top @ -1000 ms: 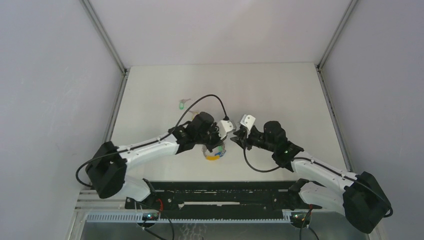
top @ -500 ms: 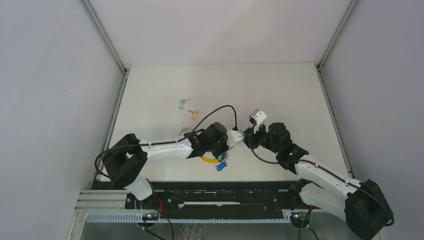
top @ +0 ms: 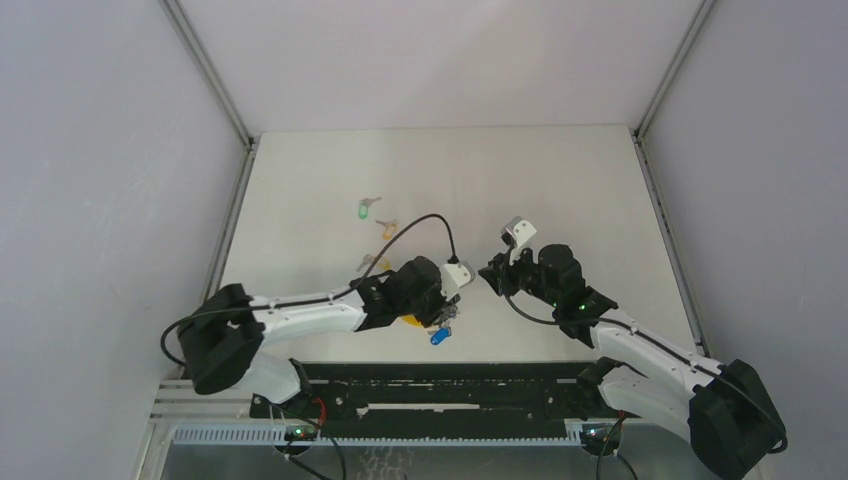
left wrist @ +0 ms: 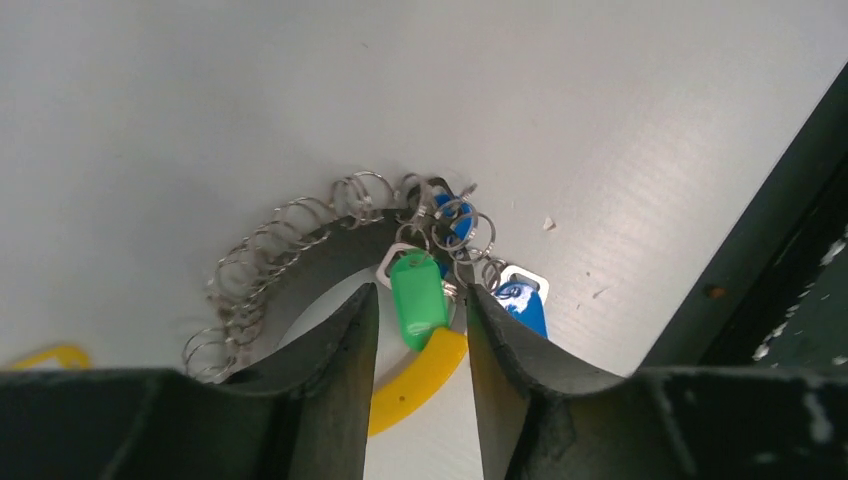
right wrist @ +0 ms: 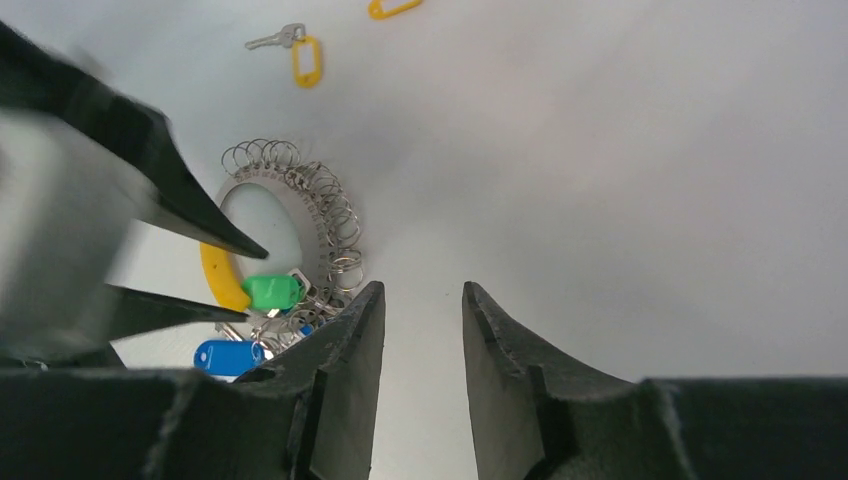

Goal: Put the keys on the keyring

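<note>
- Keyring (left wrist: 320, 255), a silvery-grey loop strung with small wire rings, lies on the white worktop (top: 560, 180) close to its near edge, directly under the left hand (top: 446, 312). What is that hand doing?
- Its black jaws stand part open astride a green oval plastic tag (left wrist: 418, 300) hanging on the loop, and they grip nothing. A curved yellow section of the loop and a blue tag (left wrist: 525, 308) lie just beside it.
- And the right hand (right wrist: 423, 292)?
- It hovers just right of the loop, jaws apart and empty.
- Where are the three small silver keys with oval plastic tags (top: 388, 227)?
- Loose toward the far left, one green-tagged and two orange, well apart from the loop. None of the three looks threaded yet, so the job appears to be at the fetching stage.
- What does the next move call for?
- Probably one hand travelling to a key and pinching its flat tag off the surface while the other steadies the loop.
- Is there room to move?
- Open worktop lies beyond and to the right. The black rail (left wrist: 760, 250) runs just beside the loop, so approaches there look tighter.
</note>
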